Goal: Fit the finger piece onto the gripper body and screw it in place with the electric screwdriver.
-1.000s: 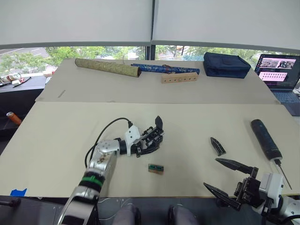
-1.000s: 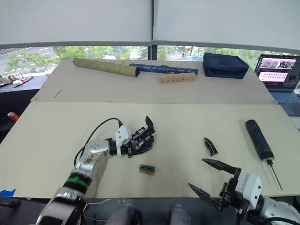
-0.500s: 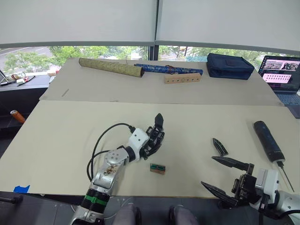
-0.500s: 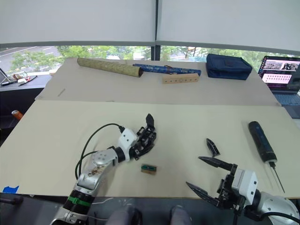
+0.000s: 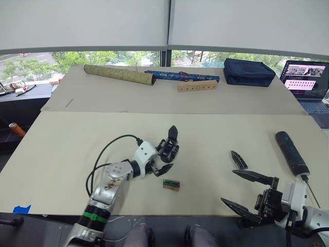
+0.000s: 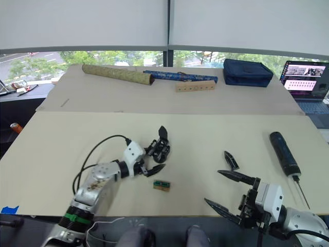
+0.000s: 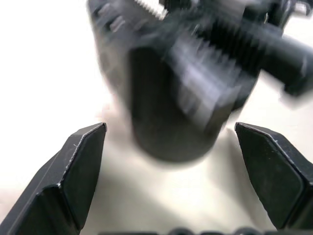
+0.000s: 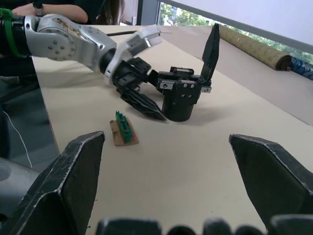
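From where I sit, my left gripper [image 5: 162, 160] is spread wide around the round base of the gripper body [image 5: 170, 145], which stands upright a little left of the centre of the frame with its single finger pointing up; in the left wrist view the base sits between the two pads but I can't tell whether either one is touching yet. My worry is that if I squeeze with the base off-centre, one finger will hit first and push or tip the body rather than hold it, and the tall finger makes it top-heavy. The small green-and-brown block [image 5: 171, 184] lies just below it, near enough that a shove could knock the body against it. My right gripper [image 5: 249, 193] is also spread open and empty, hovering at the lower right edge of the table [image 5: 61, 149]. The finger piece [image 5: 238, 160] lies flat just above it, apart from the tips, and it is thin and tapered, so I judge a pinch from above could skid off or flick it away. The electric screwdriver [image 5: 291, 153] rests further right with its bit toward the table's near edge; being a cylinder, I expect it to roll if brushed, possibly off the table. I can't see any screw in these views, so alignment later is an open question.
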Robot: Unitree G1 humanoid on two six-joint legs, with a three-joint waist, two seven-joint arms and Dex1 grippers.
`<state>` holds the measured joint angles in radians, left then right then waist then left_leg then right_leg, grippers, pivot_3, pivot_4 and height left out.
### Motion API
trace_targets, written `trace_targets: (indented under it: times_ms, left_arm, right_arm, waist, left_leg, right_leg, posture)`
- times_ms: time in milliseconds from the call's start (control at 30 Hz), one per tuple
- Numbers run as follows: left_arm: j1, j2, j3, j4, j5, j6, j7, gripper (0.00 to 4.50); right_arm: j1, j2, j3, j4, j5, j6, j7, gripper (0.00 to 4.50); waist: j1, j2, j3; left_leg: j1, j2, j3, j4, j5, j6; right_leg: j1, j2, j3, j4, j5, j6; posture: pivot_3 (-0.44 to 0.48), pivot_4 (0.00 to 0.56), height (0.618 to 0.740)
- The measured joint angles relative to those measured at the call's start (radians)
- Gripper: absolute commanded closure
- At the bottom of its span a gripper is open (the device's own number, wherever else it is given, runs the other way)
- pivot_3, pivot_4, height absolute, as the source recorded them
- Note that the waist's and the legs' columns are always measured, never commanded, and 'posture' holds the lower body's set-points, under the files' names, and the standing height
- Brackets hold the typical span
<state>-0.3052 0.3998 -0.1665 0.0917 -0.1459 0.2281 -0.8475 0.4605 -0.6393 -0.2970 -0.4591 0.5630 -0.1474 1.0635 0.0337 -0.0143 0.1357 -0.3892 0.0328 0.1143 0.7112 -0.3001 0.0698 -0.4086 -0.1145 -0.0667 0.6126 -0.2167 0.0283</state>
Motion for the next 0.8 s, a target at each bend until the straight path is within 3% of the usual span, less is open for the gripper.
trace_targets:
  times_ms: [200, 400, 733, 767, 800]
  left_arm:
    - [-0.124, 0.081, 0.016, 0.232, -0.039, -0.145, -0.248, 0.03]
    - [-0.326, 0.003, -0.044, 0.53, -0.004, -0.365, -0.419, 0.03]
    - [-0.471, -0.087, -0.066, 0.834, 0.07, -0.578, -0.471, 0.03]
    - [-0.473, -0.089, -0.065, 0.843, 0.071, -0.592, -0.471, 0.43]
    - [-0.473, -0.09, -0.062, 0.849, 0.071, -0.601, -0.471, 0.55]
  right_arm:
    - [-0.016, -0.001, 0.0, 0.018, -0.001, 0.0, 0.003, 0.0]
    - [-0.008, -0.006, -0.001, 0.02, -0.001, 0.0, 0.017, 0.0]
    - [0.033, 0.006, -0.031, 0.01, -0.01, 0.0, 0.005, 0.0]
    - [0.036, 0.007, -0.031, 0.006, -0.01, 0.0, 0.003, 0.0]
    - [0.038, 0.008, -0.031, 0.002, -0.011, 0.0, 0.003, 0.0]
  waist:
    - [0.007, 0.0, 0.0]
    - [0.007, 0.0, 0.0]
    - [0.003, -0.002, 0.001]
    - [0.003, -0.002, 0.001]
    - [0.003, -0.002, 0.001]
  left_leg:
    - [-0.001, -0.001, 0.0, 0.001, 0.0, 0.0]
    - [-0.002, -0.003, 0.001, 0.002, 0.0, 0.001]
    - [-0.002, -0.002, 0.001, 0.002, -0.001, 0.002]
    - [-0.002, -0.002, 0.001, 0.002, -0.001, 0.002]
    - [-0.002, -0.002, 0.001, 0.002, -0.001, 0.002]
  right_leg:
    - [0.0, 0.0, 0.0, -0.001, 0.0, 0.0]
    - [0.001, 0.0, 0.0, -0.002, 0.0, 0.001]
    - [0.001, 0.001, 0.0, -0.001, 0.0, 0.002]
    - [0.001, 0.0, 0.0, -0.001, 0.0, 0.002]
    - [0.001, 0.0, 0.0, -0.001, 0.0, 0.002]
  posture:
    - [0.0, 0.15, 0.74]
    - [0.0, 0.15, 0.74]
    - [0.0, 0.15, 0.74]
    - [0.0, 0.15, 0.74]
    - [0.0, 0.15, 0.74]
